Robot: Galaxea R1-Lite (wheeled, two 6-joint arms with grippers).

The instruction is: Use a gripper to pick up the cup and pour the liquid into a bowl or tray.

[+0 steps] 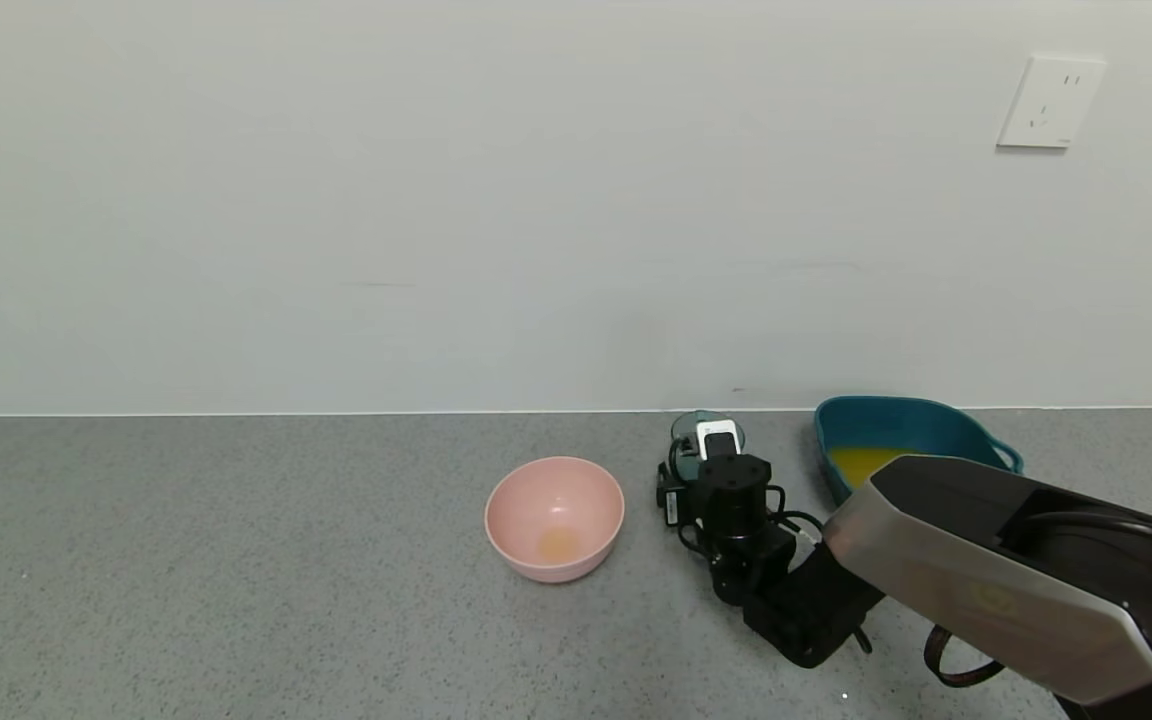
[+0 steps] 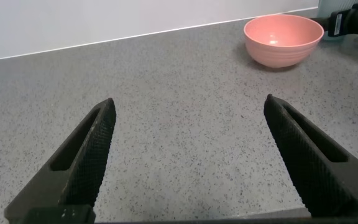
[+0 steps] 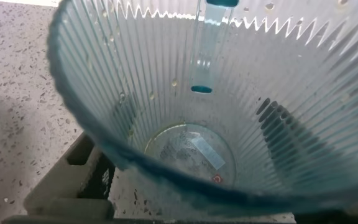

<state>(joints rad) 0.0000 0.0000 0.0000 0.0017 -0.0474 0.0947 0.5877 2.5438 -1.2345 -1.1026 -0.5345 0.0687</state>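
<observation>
Head view: the right end effector (image 1: 714, 432) is at the ribbed blue-green plastic cup (image 1: 688, 428), standing on the grey speckled tabletop (image 1: 236, 560) between a round pink bowl (image 1: 554, 518) and the dark teal plastic tray (image 1: 911, 422) holding orange liquid (image 1: 861, 460). Left wrist view: the left end effector (image 2: 188, 121) is spread wide above the tabletop. Right wrist view: the cup (image 3: 216, 124) is empty; whether the right end effector grips it, I cannot tell.

The surface (image 1: 236, 600) is grey with fine dark and pale speckles. The cup (image 3: 216, 124) is see-through blue-green with fine vertical ribs. The tray (image 1: 896, 425) is dark teal, holding opaque orange-yellow liquid (image 1: 861, 462). The bowl (image 1: 554, 518) is pink with a faint orange patch inside. The right gripper (image 1: 714, 440) is black with a white block.
</observation>
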